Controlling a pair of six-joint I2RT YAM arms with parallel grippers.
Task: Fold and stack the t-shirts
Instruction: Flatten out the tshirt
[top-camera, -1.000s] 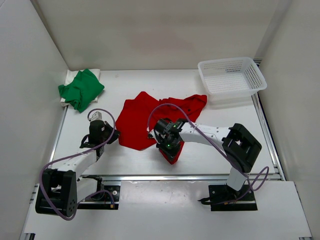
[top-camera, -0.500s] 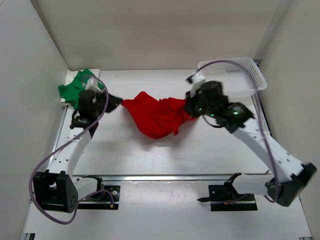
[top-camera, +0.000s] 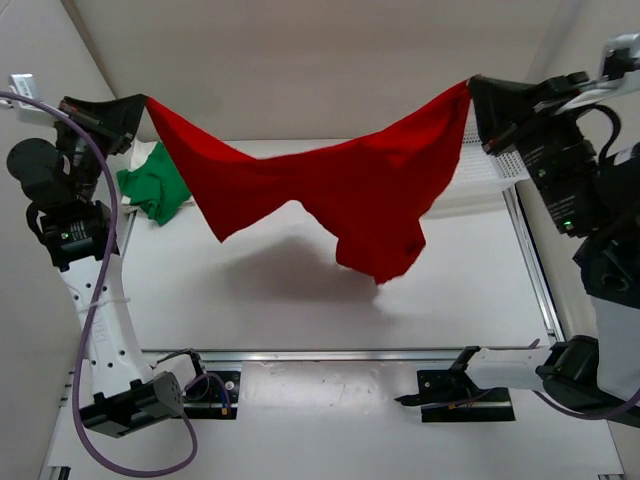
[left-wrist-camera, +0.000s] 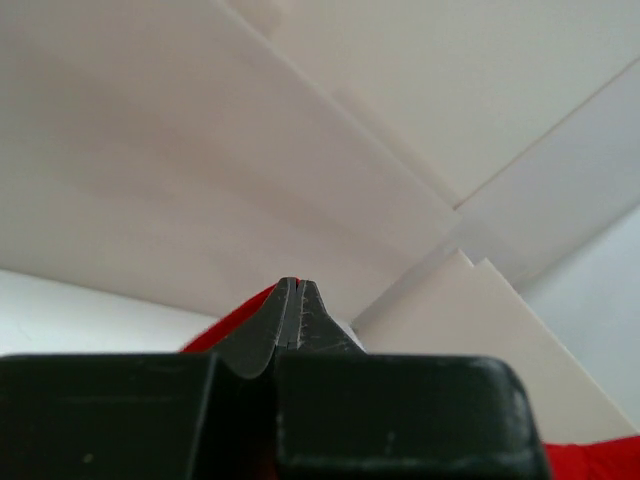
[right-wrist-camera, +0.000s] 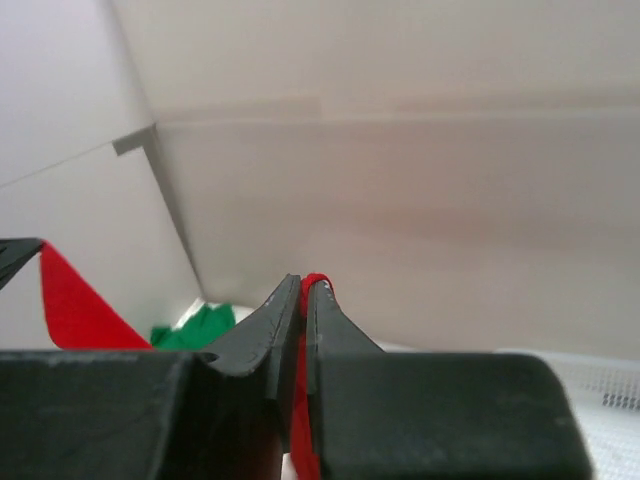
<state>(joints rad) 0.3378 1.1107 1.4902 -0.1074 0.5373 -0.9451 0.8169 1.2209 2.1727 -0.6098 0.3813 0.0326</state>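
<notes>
The red t-shirt (top-camera: 330, 190) hangs stretched in the air between both grippers, sagging in the middle above the table. My left gripper (top-camera: 143, 101) is raised high at the far left and shut on one corner of it; red cloth shows beside its fingers (left-wrist-camera: 235, 325). My right gripper (top-camera: 472, 88) is raised high at the far right and shut on the other corner, with red cloth pinched between its fingers (right-wrist-camera: 310, 300). The green t-shirt (top-camera: 152, 180) lies crumpled at the back left, also in the right wrist view (right-wrist-camera: 195, 328). The cream-white shirt (top-camera: 131, 158) peeks from under the green one.
A white mesh basket (top-camera: 490, 165) stands at the back right, partly hidden behind the red cloth and the right arm. White walls enclose the table on three sides. The shirt's shadow falls on the table's middle (top-camera: 290, 265).
Both grippers rose and spread far apart, lifting the red t-shirt off the table. It went from a bunched heap to a stretched sheet hanging in the air.
</notes>
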